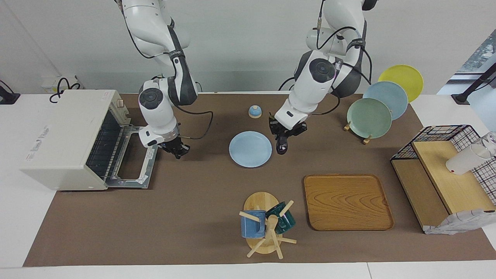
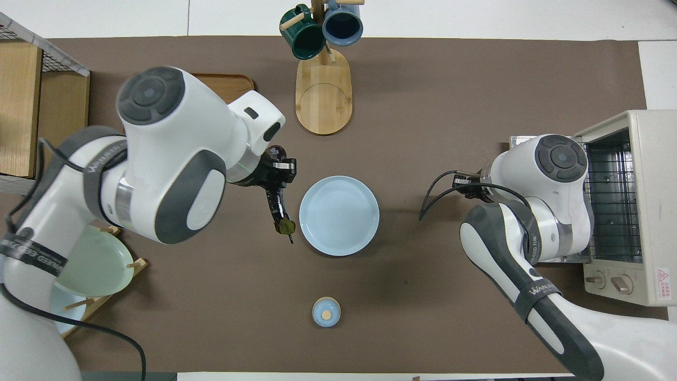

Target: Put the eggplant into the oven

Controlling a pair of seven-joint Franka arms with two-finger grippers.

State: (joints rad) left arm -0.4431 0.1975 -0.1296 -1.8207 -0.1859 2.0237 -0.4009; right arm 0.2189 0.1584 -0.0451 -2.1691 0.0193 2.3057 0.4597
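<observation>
You've got a light blue plate (image 1: 250, 148) mid-table, a small blue lidded jar (image 1: 254, 111) nearer the robots. Farther out: mug tree (image 1: 263, 228) with a blue mug (image 1: 252, 224) and green mug (image 1: 283, 219), wooden tray (image 1: 347, 201) beside it. Plate rack (image 1: 383, 100) and wire-and-wood shelf (image 1: 445, 174) sit toward the left arm's end.
</observation>
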